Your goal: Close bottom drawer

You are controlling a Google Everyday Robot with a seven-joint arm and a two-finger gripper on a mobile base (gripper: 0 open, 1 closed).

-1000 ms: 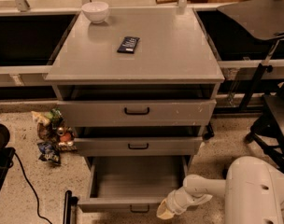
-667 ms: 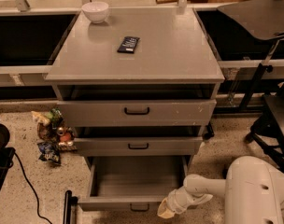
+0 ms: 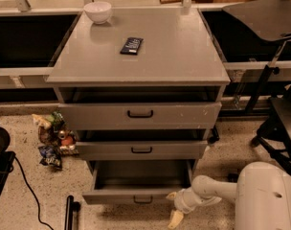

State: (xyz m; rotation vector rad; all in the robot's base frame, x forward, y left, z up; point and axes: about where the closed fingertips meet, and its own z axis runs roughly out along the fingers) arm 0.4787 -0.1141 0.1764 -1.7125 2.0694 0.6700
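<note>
Grey cabinet (image 3: 136, 56) fills the middle of the frame, flat top, three drawers stacked below.

White robot arm (image 3: 260, 200) bulks in the lower right corner, reaching left along the speckled floor (image 3: 30, 210).

Top drawer (image 3: 184, 115), the widest front, with white scuffs, sits a little proud of the frame. Middle drawer (image 3: 179, 150) under it, also slightly out.

Bottom drawer (image 3: 112, 195) at lower centre, pulled well out. It is the narrowest, a deep plain box showing its bare inside, with a low front and a small black handle (image 3: 143, 200).

Gripper (image 3: 174, 207) sits low, just right of the bottom drawer's front, at its right-hand corner. Its yellowish fingers (image 3: 176, 219) stand apart, holding nothing. The upper one lies at the right end of the drawer front, touching or just beside it; I cannot tell which. The lower one points down toward the floor, clear of the drawer. The handle is well left of both.

Black chair (image 3: 279, 114) at the right edge.

White bowl (image 3: 98, 11) on the cabinet top, upper left. Dark packet (image 3: 131, 45) lies flat nearer the centre.

Snack bags (image 3: 52, 140) heaped on the floor left of the cabinet. Black cable (image 3: 26, 181) trails at lower left.
</note>
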